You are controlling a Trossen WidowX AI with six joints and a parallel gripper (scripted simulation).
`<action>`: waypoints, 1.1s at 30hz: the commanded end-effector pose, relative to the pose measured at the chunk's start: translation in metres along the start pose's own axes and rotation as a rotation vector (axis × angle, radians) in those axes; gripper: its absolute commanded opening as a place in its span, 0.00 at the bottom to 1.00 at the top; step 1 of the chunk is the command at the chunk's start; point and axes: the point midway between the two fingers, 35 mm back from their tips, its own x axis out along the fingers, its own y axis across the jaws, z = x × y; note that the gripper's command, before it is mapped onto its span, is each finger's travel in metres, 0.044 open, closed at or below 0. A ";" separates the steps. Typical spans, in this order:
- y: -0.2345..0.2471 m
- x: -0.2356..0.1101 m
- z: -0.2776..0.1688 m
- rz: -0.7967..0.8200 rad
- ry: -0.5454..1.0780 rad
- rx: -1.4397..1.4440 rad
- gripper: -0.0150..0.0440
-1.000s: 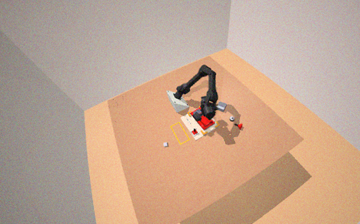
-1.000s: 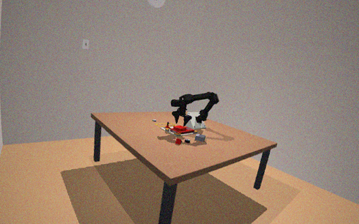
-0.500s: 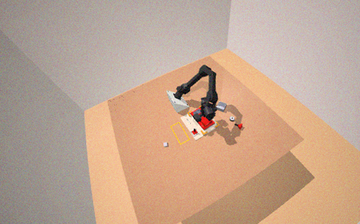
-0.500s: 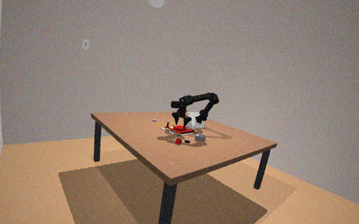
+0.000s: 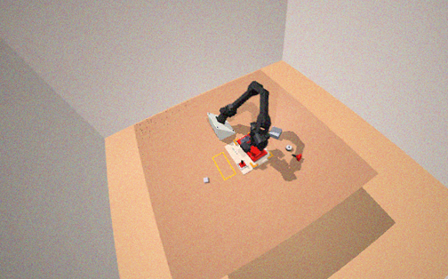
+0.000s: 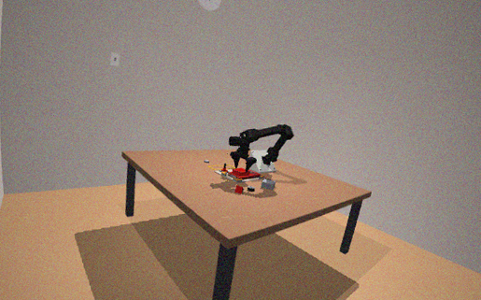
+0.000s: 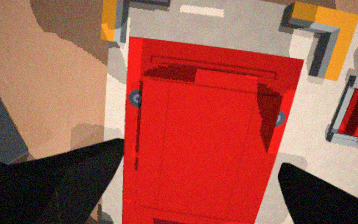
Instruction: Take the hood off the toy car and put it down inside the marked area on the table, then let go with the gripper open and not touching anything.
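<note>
The toy car (image 5: pixel 260 156) (image 6: pixel 250 175) (image 7: pixel 134 60) is red and sits on a pale base between orange corner brackets. Its hood (image 7: pixel 210 120) appears as the raised red panel on top, in place on the car. My gripper (image 6: pixel 242 169) (image 7: pixel 201 158) is open and empty, pointing down over the car, with one dark finger on each side of the red panel in the wrist view. Whether a fingertip touches the car, I cannot tell. The marked area (image 5: pixel 218 169) is a yellow outline on the table, left of the base; nothing lies inside it.
A small red part (image 5: pixel 242 164) sits on the base's left strip. A grey block (image 5: pixel 276 132) (image 6: pixel 268 184), a small wheel (image 5: pixel 289 148) and a red piece (image 5: pixel 298 157) (image 6: pixel 238 189) lie right of the car. A pale cube (image 5: pixel 206 180) lies beyond the outline. A whitish slanted panel (image 5: pixel 220 127) stands behind.
</note>
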 end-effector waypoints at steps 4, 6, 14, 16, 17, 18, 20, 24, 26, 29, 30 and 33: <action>0.000 0.003 0.000 0.003 -0.003 0.003 1.00; 0.000 0.004 0.000 0.003 -0.003 0.003 1.00; 0.000 0.008 0.000 0.003 -0.003 0.003 1.00; 0.000 0.009 0.000 0.003 -0.003 0.003 1.00; 0.000 0.010 0.000 0.003 -0.003 0.003 1.00; 0.000 0.010 0.000 0.003 -0.003 0.003 1.00; 0.000 0.011 0.000 0.003 -0.003 0.003 1.00; 0.001 0.013 0.000 0.003 -0.003 0.003 1.00; 0.001 0.014 0.000 0.003 -0.003 0.003 1.00; 0.001 0.013 0.000 0.000 -0.001 -0.001 0.91; 0.001 0.013 0.000 0.000 -0.001 -0.001 0.87; 0.001 0.013 0.000 0.000 -0.001 -0.001 0.80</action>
